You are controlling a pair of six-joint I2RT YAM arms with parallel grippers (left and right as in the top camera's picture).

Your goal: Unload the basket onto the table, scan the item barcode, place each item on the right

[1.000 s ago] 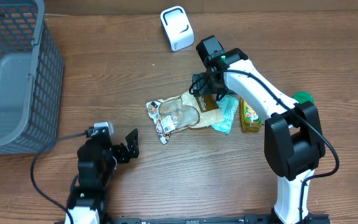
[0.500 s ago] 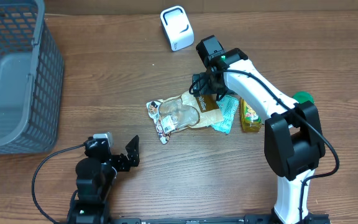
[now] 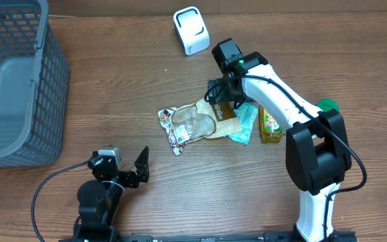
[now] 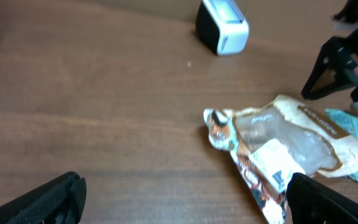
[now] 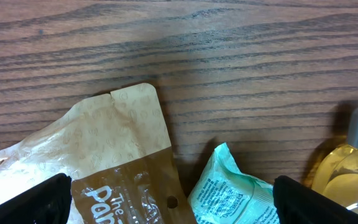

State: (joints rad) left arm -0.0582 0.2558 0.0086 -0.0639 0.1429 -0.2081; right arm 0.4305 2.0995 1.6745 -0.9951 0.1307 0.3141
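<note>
Carefully: the right tool, wide open and empty, should straddle the far edge of the brown pouch before pinching.

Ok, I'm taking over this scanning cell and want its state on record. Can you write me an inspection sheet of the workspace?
Surface: wooden table, no spills seen.
Job's things: white scanner at the far edge; snack bag mid-table, overlapping a teal packet; bottle lying beside the packet.
Clutter: grey basket at the left edge.
Grippers: left gripper open, holding nothing, near the front edge; right gripper open, above the bag's brown end.
Cables: black cable loops from the left arm over the table.
Surroundings: nothing seen.
</note>
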